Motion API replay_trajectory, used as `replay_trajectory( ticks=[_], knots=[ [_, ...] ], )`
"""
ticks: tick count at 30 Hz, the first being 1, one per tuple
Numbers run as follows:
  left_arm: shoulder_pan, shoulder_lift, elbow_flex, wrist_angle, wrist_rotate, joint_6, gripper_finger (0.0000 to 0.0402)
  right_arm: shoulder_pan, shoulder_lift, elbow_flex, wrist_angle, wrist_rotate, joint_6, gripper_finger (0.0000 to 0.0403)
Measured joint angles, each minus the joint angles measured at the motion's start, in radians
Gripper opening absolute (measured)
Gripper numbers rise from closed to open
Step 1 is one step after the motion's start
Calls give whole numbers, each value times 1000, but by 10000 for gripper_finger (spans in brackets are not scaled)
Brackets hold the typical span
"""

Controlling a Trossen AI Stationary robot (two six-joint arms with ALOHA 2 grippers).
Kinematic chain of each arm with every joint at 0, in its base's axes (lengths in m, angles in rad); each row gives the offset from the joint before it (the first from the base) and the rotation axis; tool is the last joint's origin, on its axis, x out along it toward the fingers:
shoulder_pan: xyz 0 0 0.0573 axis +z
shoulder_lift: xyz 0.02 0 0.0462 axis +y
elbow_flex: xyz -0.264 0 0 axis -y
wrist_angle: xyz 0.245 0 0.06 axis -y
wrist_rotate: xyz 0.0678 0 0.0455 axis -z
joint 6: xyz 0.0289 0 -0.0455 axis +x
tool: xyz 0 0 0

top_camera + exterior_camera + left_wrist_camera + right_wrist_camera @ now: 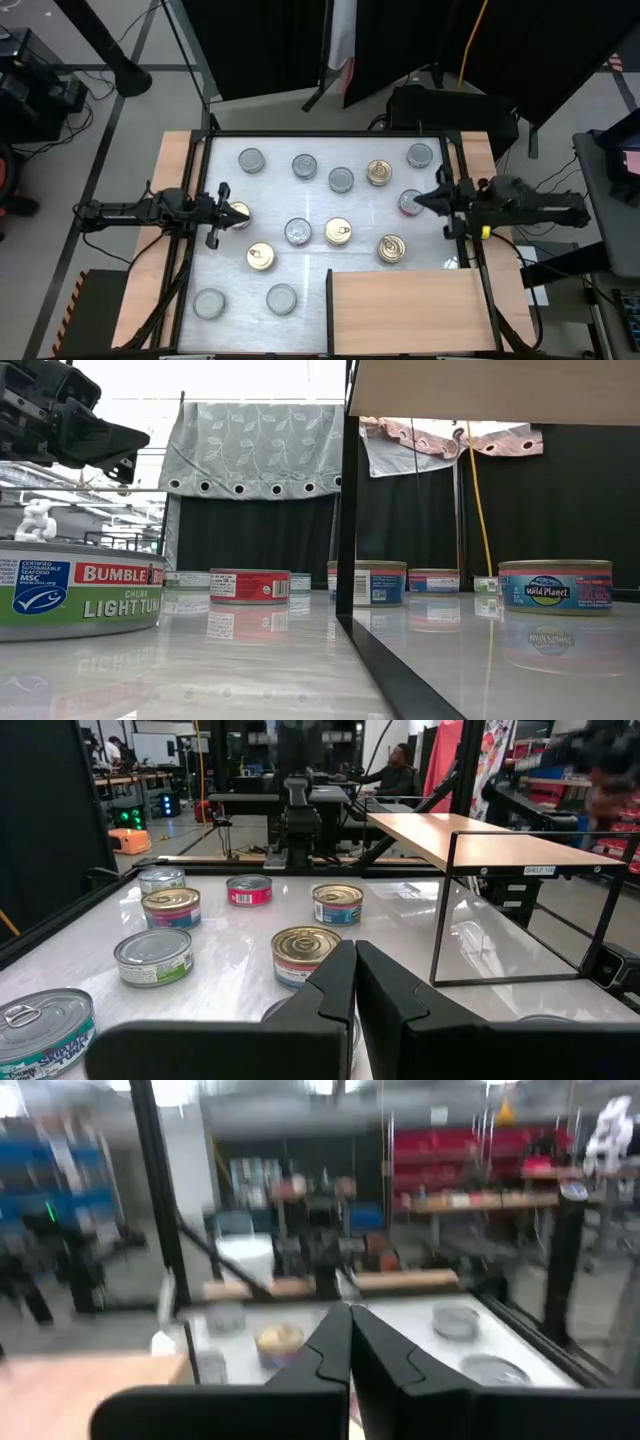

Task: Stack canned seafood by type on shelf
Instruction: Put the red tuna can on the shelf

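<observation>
Desk: glossy white. Shelf: light-brown wood. Canned seafood: silver-grey or gold tops; labels green-white, red, blue. Curtain: grey, leaf-patterned.

Nearest tin in the low view reads "BUMBLE", "CHUNK LIGHT TUN", plus "CERTIFIED SUSTAINABLE SEAFOOD MSC". Over on the other side, a blue-labelled tin shows "Wild Planet". Left wrist view: the shelf frame's small tag reads "SHELF", with digits I can't make out.

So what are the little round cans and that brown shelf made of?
The cans look like shiny metal: silvery or gold tops reflect light, with paper-like printed labels round the sides. The shelf looks like pale matt wood, or wood-look board, on a thin black frame, probably metal.
</observation>
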Motion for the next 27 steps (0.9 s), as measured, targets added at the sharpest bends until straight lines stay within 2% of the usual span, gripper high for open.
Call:
replay_trajectory(
  ticks=[5, 10, 14, 17, 20, 23, 27],
  knots=[
    [0, 0, 0, 0, 0, 0, 16, 0, 303, 491, -274, -3, -102, 0],
    [0, 0, 0, 0, 0, 0, 16, 0, 638, 1112, -686, 2, -156, 0],
    [0, 0, 0, 0, 0, 0, 16, 0, 876, 1566, -924, 5, -84, 0],
    [0, 0, 0, 0, 0, 0, 16, 0, 1016, 1805, -1025, -4, 59, 0],
    [0, 0, 0, 0, 0, 0, 16, 0, 1110, 1928, -1147, -6, 246, 0],
    [0, 0, 0, 1, 0, 0, 16, 3, 1134, 1879, -1221, -9, 364, 0],
    [0, 0, -1, 9, -37, 26, 16, 35, 1161, 1771, -1273, -9, 429, 0]
  ],
)
